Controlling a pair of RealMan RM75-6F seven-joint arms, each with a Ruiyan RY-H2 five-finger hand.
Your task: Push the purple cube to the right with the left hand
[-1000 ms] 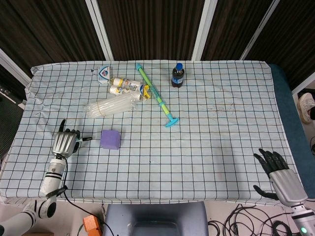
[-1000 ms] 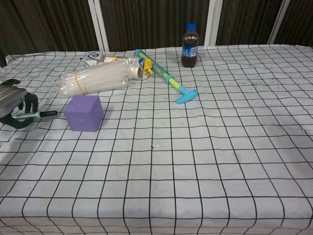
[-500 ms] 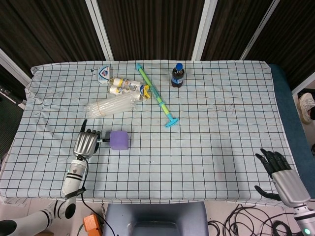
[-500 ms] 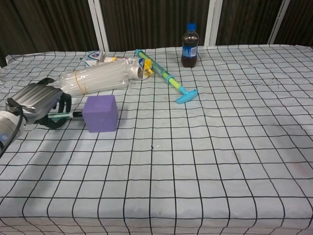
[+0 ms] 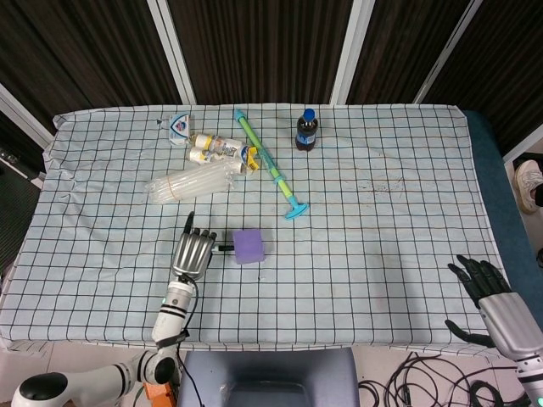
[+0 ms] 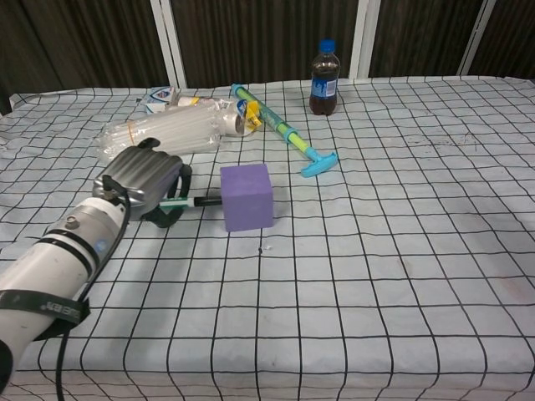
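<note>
Dark slatted wall; checkered tablecloth (image 5: 356, 254) covers table; purple cube (image 5: 250, 246) central.

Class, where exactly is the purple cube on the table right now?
In the head view the purple cube sits left of the table's middle, just right of the left robot hand, in front of the blue plunger.

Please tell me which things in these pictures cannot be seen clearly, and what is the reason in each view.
- Left hand: chest view shows only its back, so the fingers under it are mostly hidden.
- Right hand: absent from the chest view; the head view's corner cuts its arm.
- Labels on the small bottles: too small to read.
- Purple cube: its far side is hidden in the chest view.
</note>
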